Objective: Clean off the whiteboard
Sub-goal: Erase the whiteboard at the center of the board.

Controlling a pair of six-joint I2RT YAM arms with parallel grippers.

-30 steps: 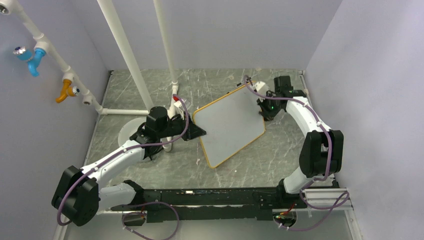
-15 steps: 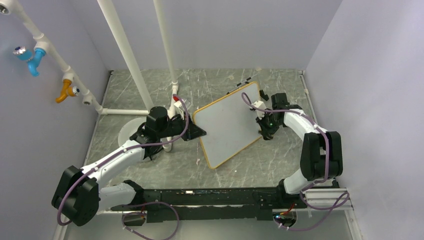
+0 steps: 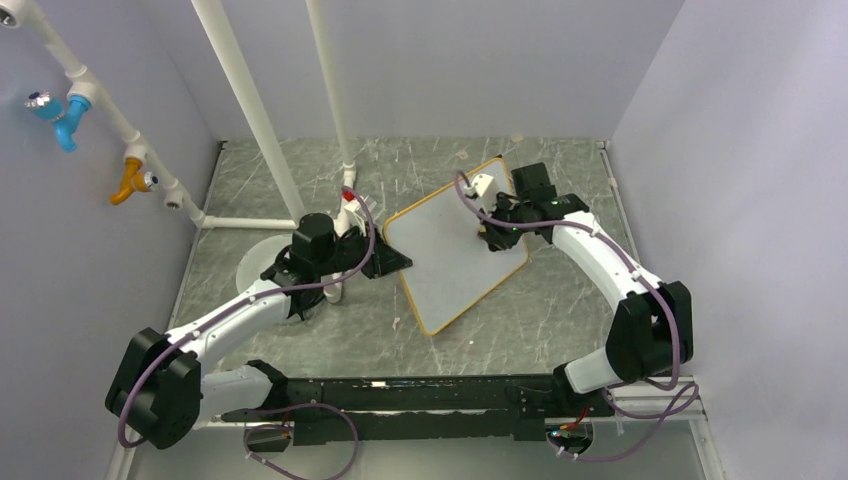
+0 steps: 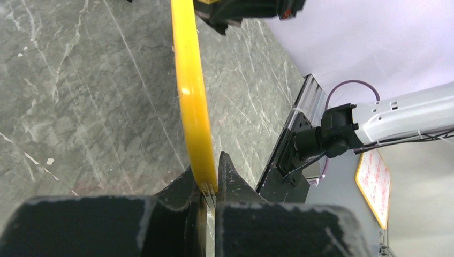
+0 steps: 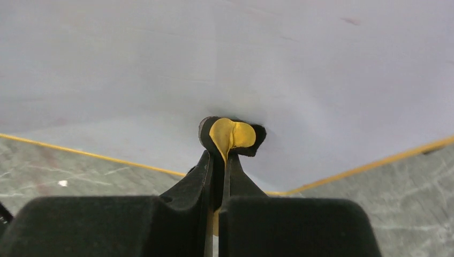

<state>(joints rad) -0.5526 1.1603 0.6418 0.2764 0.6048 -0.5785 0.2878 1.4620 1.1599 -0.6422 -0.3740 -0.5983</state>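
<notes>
The whiteboard (image 3: 447,265), white with a thin orange frame, lies tilted at the table's middle. My left gripper (image 3: 396,262) is shut on its left edge; in the left wrist view the yellow frame (image 4: 190,96) runs up from between the jaws of that gripper (image 4: 211,188). My right gripper (image 3: 490,238) is over the board's upper right part, shut on a small yellow and black eraser pad (image 5: 231,134). In the right wrist view this gripper (image 5: 218,156) presses the pad against the white surface (image 5: 214,64). A faint reddish mark (image 5: 350,21) shows on the board.
White pipes (image 3: 245,110) rise at the back left, with blue (image 3: 60,118) and orange (image 3: 132,180) valves on the left wall. A round white disc (image 3: 256,262) lies under the left arm. A short pipe post (image 3: 347,205) stands beside the left gripper. Walls close three sides.
My right gripper has moved left from the board's right edge onto its surface. The left gripper has kept its hold; the board has shifted slightly.
</notes>
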